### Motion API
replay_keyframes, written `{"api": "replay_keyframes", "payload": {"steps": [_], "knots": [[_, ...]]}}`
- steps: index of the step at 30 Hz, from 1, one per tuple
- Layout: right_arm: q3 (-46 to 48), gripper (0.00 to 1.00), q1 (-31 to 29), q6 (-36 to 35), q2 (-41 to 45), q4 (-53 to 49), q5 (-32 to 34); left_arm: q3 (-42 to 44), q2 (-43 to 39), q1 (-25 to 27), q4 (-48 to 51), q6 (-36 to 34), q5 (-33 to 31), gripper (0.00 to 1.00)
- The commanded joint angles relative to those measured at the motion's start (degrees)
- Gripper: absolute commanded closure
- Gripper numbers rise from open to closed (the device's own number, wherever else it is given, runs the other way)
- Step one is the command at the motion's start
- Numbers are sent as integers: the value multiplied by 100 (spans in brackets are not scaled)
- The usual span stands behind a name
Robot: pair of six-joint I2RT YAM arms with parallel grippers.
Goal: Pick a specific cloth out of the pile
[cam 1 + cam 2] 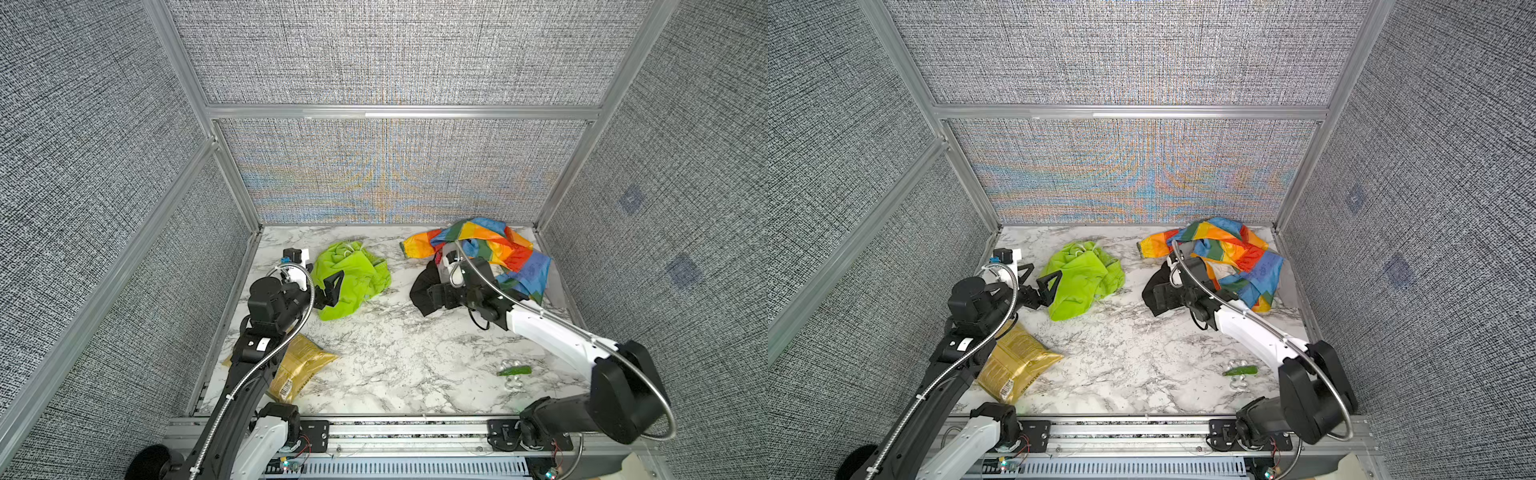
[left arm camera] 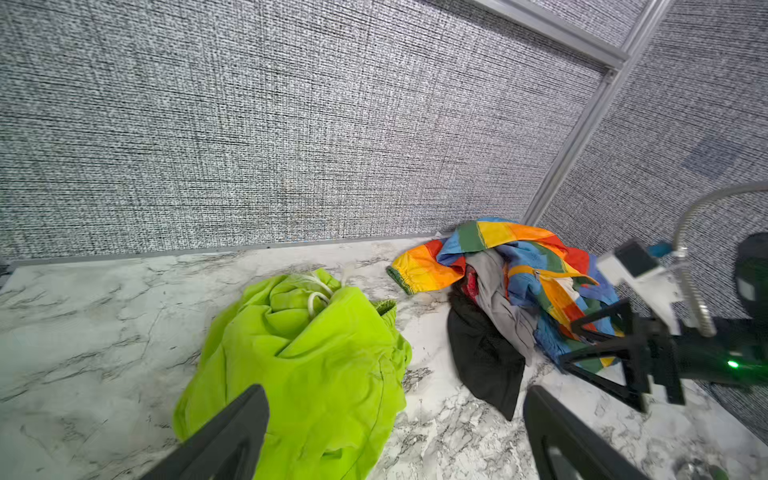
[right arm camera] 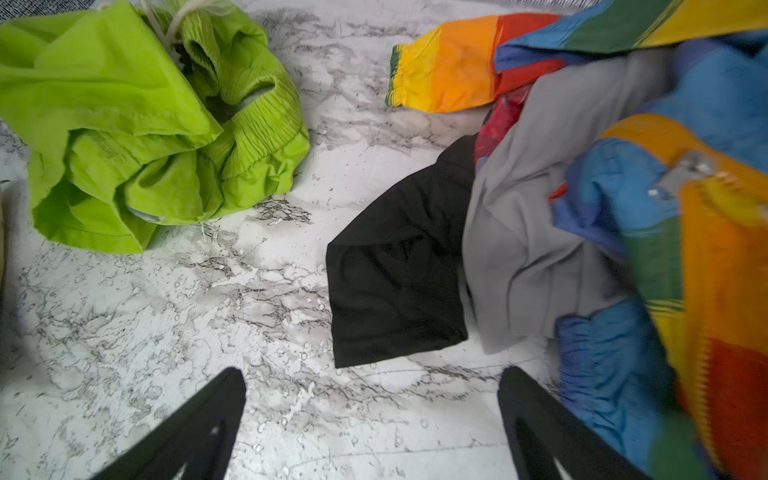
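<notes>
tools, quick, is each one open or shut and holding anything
left tool: open, holding nothing, at the lime-green cloth
right tool: open, empty, black cloth just ahead

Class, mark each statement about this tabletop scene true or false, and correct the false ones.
1. The green cloth lies apart from the pile. True.
2. The right gripper is shut on the black cloth. False: its jaws stand wide open and hold nothing.
3. The left gripper is open. True.
4. The yellow packet lies on top of the pile. False: it lies on the table, at the front left, far from the pile.
</notes>
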State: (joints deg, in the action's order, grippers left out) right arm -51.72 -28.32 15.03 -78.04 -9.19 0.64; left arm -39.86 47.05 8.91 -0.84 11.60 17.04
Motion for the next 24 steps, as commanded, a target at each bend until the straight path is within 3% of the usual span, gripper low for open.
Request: {"api": "replay_keyframes", "payload": {"steps": [1, 7, 14, 19, 24], "knots": [[300, 1, 126, -192, 536, 29, 107, 102, 64, -1, 213, 408, -695, 1], [965, 1, 460, -112, 1426, 400, 423, 749, 119, 2, -174, 870, -1927, 1], [1489, 1, 733, -69, 1805, 546, 1287, 1299, 430, 2, -777, 881, -2977, 1], [1544, 1, 929, -51, 1775, 489, 2069, 1673, 686, -1, -1532, 203, -3408, 1], [1876, 1, 1172, -225, 1870, 1014, 2189, 2346, 853, -3, -3024, -802, -3203, 1]]}}
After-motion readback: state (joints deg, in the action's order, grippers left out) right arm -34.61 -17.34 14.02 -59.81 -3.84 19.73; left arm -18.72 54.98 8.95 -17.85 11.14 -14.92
